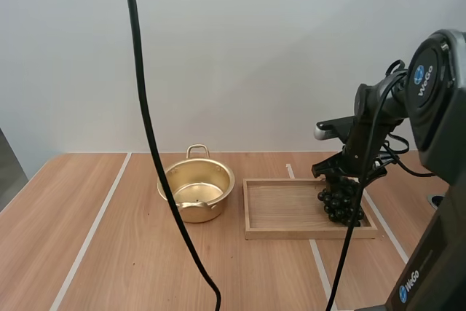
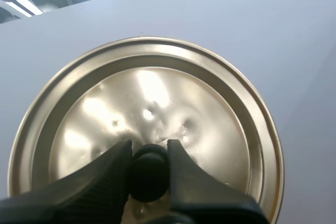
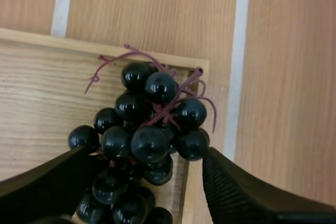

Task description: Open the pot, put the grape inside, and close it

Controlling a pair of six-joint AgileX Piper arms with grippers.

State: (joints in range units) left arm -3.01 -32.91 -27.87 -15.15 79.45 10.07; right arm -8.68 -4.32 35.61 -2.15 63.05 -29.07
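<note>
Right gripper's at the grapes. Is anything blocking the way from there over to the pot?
Nothing visible does. The pot stands open, and the left gripper holds its lid by the knob. Between the grapes and the pot lie only the tray, with its low wall, and bare table. The right gripper is open astride the bunch.

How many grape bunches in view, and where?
1. The grape bunch is at the right end of the wooden tray, between the open fingers of the right gripper. The pot looks empty inside. The left gripper holds only the lid.
</note>
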